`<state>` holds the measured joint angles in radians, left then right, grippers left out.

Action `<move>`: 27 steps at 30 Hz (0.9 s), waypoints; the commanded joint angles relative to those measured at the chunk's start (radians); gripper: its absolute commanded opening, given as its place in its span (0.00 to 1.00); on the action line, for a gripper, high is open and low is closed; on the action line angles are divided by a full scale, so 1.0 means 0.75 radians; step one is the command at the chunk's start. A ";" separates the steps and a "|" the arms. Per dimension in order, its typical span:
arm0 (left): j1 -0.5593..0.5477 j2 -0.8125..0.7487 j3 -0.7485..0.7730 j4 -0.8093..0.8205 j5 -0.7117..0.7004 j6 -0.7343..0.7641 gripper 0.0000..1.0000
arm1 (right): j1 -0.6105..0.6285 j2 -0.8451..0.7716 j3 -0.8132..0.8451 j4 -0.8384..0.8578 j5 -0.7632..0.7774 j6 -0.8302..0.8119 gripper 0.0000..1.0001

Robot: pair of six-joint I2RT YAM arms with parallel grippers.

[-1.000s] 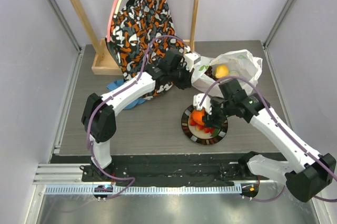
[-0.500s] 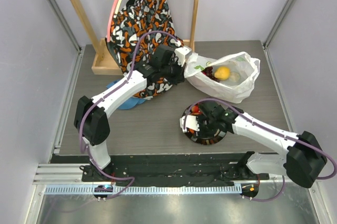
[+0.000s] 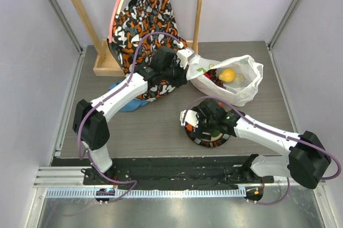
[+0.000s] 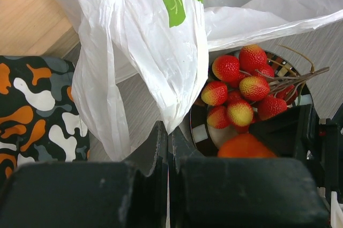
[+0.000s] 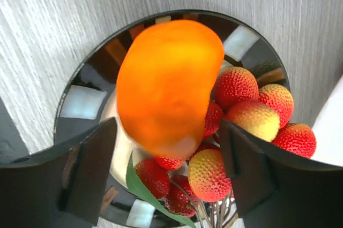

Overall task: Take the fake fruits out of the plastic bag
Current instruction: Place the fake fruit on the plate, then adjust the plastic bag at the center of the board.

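The plastic bag [image 3: 241, 86] lies at the back right, mouth open, with a yellow lemon [image 3: 228, 74] and dark red fruit [image 3: 214, 76] inside. My left gripper [image 3: 185, 63] is shut on the bag's left edge; in the left wrist view the bag [image 4: 139, 40] hangs from the closed jaws of that gripper [image 4: 169, 131]. My right gripper [image 3: 201, 124] is low over the plate [image 3: 199, 141]. In the right wrist view this gripper [image 5: 167, 147] is open, and the orange [image 5: 166, 81] sits blurred between the fingers, touching neither, on several strawberries [image 5: 252, 115].
An orange-black-white patterned cloth [image 3: 142, 19] hangs on a wooden frame [image 3: 102, 66] at the back left. A blue cloth [image 3: 121, 103] lies under the left arm. The plate [image 5: 80, 102] has a dark rim with pale squares.
My right gripper has gone down and to the left over the plate with the orange, and its jaws now stand apart from it. My left gripper has pulled the bag's edge slightly back and left.
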<state>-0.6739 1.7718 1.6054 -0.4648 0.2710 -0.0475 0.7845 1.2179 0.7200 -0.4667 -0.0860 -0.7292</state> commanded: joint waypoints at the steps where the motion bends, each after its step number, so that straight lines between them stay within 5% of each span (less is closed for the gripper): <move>1: -0.001 -0.037 0.011 0.035 0.019 0.004 0.00 | 0.009 0.014 0.050 0.035 -0.069 0.119 0.87; 6: -0.001 -0.018 0.029 0.039 0.029 -0.008 0.00 | 0.007 0.033 0.148 -0.040 -0.118 0.168 0.89; 16: 0.001 -0.047 -0.011 0.039 0.037 -0.016 0.00 | -0.070 -0.045 0.684 -0.480 -0.215 0.230 0.89; 23: 0.001 -0.061 -0.018 0.041 0.090 -0.078 0.00 | -0.422 0.016 0.803 -0.378 -0.078 0.422 0.88; 27: 0.001 -0.086 -0.007 0.047 0.113 -0.143 0.00 | -0.588 0.172 0.917 -0.323 0.053 0.432 0.79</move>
<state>-0.6739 1.7714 1.5852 -0.4614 0.3107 -0.0944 0.4240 1.2514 1.3170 -0.7635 -0.1558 -0.4706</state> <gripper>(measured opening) 0.012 0.837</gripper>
